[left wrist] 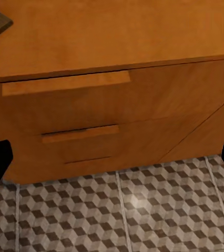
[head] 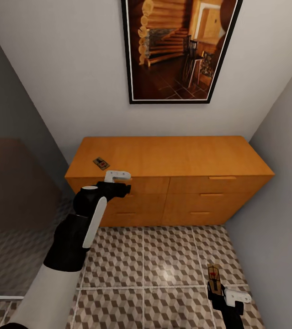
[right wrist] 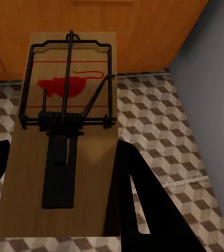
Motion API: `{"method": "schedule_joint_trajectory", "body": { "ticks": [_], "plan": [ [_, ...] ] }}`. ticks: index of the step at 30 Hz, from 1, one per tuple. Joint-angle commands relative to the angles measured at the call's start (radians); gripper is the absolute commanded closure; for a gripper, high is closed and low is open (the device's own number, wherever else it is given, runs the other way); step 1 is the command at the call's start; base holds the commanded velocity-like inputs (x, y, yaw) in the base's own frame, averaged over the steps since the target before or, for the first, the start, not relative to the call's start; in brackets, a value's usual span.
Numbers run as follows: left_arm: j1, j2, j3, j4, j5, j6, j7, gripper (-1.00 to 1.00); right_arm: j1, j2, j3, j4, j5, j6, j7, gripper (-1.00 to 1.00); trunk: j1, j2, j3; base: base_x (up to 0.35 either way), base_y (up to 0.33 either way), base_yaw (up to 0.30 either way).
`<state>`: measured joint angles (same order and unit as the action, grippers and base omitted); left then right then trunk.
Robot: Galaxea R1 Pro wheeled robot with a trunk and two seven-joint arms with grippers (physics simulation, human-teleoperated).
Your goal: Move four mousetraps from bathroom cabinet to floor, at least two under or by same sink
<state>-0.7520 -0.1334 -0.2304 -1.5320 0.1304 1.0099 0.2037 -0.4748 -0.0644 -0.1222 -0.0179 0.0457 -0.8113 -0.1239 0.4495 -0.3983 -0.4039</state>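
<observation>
now mousetrap (right wrist: 64,131) clamped in right gripper (head: 220,292)

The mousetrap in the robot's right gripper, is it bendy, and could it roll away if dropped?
The mousetrap looks like a flat wooden board, so probably stiff. Flat, it would likely lie still, not roll. Its wire bar could snag.

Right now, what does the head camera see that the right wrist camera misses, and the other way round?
Head view alone: the framed picture on the wall, the cabinet's top, a mousetrap lying near its left front corner, and the left gripper up at the cabinet's top left drawer.

Right wrist view alone: close detail of the held mousetrap, with its red mouse print, black wire bar and coiled spring.

Both share: that mousetrap clamped in the right gripper, the cabinet, the cube-patterned floor and the grey side wall.
</observation>
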Motion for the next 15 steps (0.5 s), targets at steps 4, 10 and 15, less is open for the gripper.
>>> {"method": "schedule_joint_trajectory", "body": {
  "ticks": [4, 10, 15],
  "plan": [
    [-0.002, 0.003, 0.001, -0.012, 0.012, 0.005, 0.007, -1.00, -0.001, 0.000, -0.005, 0.001, 0.003, -0.003, -0.003, 1.00, 0.001, -0.002, -0.002, 0.000, 0.000, 0.000],
    [-0.003, 0.017, -0.002, -0.015, 0.012, 0.006, 0.007, -1.00, -0.001, 0.000, -0.005, 0.001, 0.003, -0.003, -0.003, 1.00, 0.001, -0.002, -0.002, 0.000, 0.000, 0.000],
    [-0.003, 0.019, -0.003, -0.017, 0.012, 0.006, 0.005, -1.00, -0.001, 0.000, -0.005, 0.001, 0.003, -0.003, -0.003, 1.00, 0.001, -0.002, -0.002, 0.000, 0.000, 0.000]
  ]
}}
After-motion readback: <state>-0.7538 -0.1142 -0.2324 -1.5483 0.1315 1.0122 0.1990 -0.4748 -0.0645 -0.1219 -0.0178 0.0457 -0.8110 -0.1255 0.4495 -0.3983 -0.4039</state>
